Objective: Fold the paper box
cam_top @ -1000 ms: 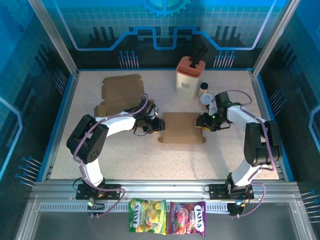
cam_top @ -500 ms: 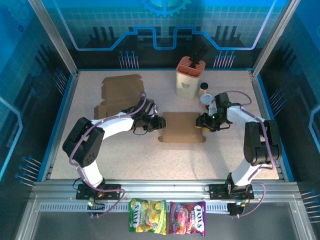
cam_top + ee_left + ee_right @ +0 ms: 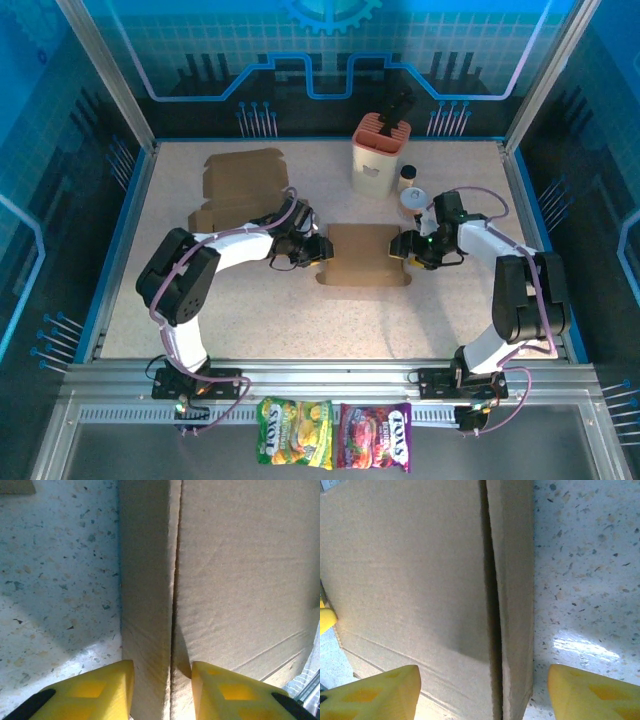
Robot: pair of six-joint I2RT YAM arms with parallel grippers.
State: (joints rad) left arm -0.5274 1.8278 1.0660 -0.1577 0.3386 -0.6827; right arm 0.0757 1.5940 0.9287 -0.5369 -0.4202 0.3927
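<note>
Right end effector (image 3: pixel 402 246) has spread wide astride the right wall of the paper box (image 3: pixel 365 254).
At the middle of the bench (image 3: pixel 300 320), the box lies lengthwise toward the left and right edges, between both arms; left end effector (image 3: pixel 322 250) is part open astride its left wall, equally near.

Paper box (image 3: pixel 367 255) on speckled bench (image 3: pixel 450 310), left tool (image 3: pixel 318 250) at its left edge, right tool (image 3: pixel 403 245) at its right edge, flat cardboard (image 3: pixel 243 178) behind
</note>
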